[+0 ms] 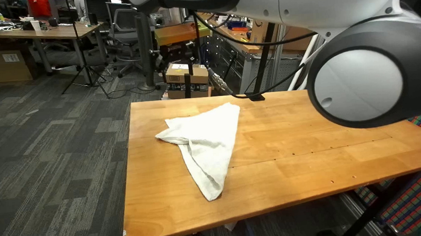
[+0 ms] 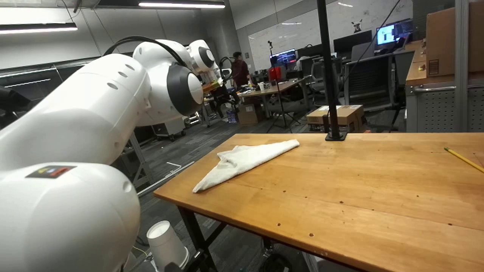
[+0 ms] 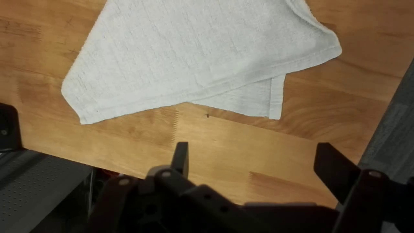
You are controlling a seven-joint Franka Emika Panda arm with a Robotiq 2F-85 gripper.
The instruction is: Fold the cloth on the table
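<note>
A white cloth (image 1: pixel 211 129) lies on the wooden table (image 1: pixel 290 145) near one end, in a rough triangle with creases and overlapping layers. It also shows in an exterior view (image 2: pixel 249 156) and in the wrist view (image 3: pixel 200 51), where a lower layer's hemmed corner sticks out from under the top layer. My gripper (image 3: pixel 252 145) is open with nothing between its fingers. In the wrist view, bare wood lies between the fingers and the cloth is beyond the tips. In both exterior views the gripper (image 1: pixel 175 59) (image 2: pixel 228 102) is raised above table height, apart from the cloth.
A black post (image 2: pixel 332 75) is mounted at a table edge. A yellow pencil (image 2: pixel 465 159) lies on the table, away from the cloth. Cardboard boxes (image 1: pixel 187 75) stand on the floor beyond the table. A dark cable (image 1: pixel 264 44) hangs from the arm. A white bin (image 2: pixel 166 241) is below.
</note>
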